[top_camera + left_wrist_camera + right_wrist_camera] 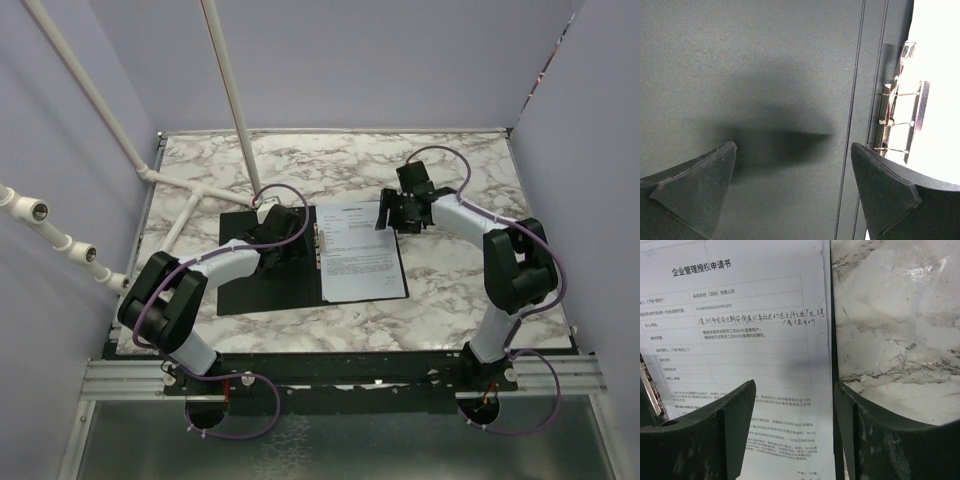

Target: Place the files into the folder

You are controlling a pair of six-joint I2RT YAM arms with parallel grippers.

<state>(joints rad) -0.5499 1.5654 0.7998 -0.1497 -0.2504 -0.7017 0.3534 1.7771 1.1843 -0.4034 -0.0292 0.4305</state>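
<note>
Folder [262, 296] is lying open on the marble desk [450, 285], with its black inside facing up. I am seeing the files [362, 255] lying flat on the right half, printed side up, just beside the silver clip [320, 245] at the spine.

Left fingers [700, 185] are hovering over the bare left half of the folder. On the left wrist camera I am reading them as spread apart with nothing between them.

Right fingers [715, 440] are sitting at the far right corner of the files. On the right wrist camera I am reading them as released too, straddling the right edge of the top sheet, with desk marble showing beyond it.

I am unable to tell whether either pair is touching the surface beneath it.
</note>
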